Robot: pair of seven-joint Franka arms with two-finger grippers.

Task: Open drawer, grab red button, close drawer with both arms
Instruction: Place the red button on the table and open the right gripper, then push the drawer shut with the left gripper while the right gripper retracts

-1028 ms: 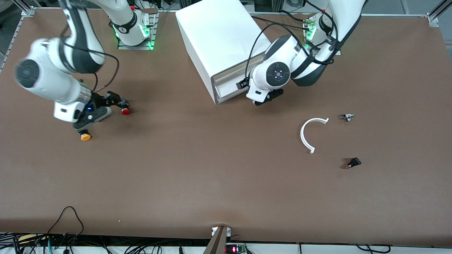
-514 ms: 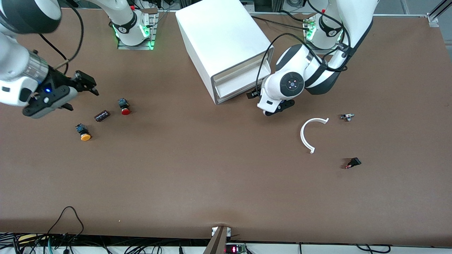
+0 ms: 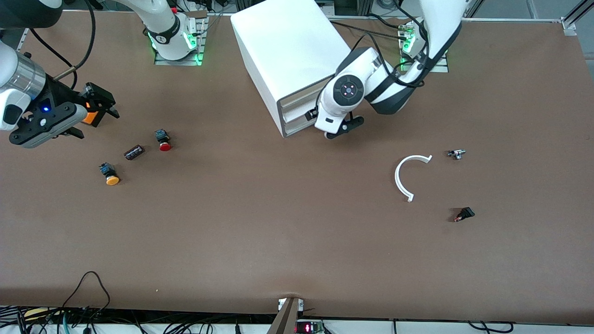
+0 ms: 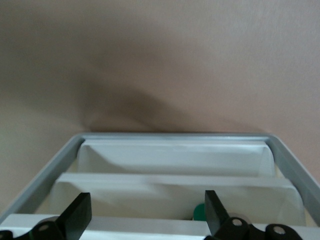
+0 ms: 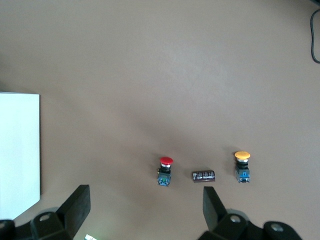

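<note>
The red-capped button (image 3: 163,139) lies on the brown table toward the right arm's end, untouched; it also shows in the right wrist view as the button (image 5: 165,170). My right gripper (image 3: 105,105) hangs open and empty in the air, above the table off to the side of the button, and the right gripper (image 5: 145,206) looks down on it. The white cabinet (image 3: 287,46) stands by the arms' bases. Its stacked cream drawer (image 3: 297,107) fronts (image 4: 175,157) sit inside a grey frame. My left gripper (image 3: 327,124) is open right at those fronts, with the left gripper (image 4: 146,212) holding nothing.
An orange-capped button (image 3: 109,175) and a dark cylinder (image 3: 133,152) lie near the red one. Toward the left arm's end lie a white curved strip (image 3: 403,178), a small metal part (image 3: 456,153) and a small black part (image 3: 464,214).
My right gripper has risen from the buttons and swung off to the side, leaving the red button on the table. My left gripper backed off the cabinet front, then returned to it.
</note>
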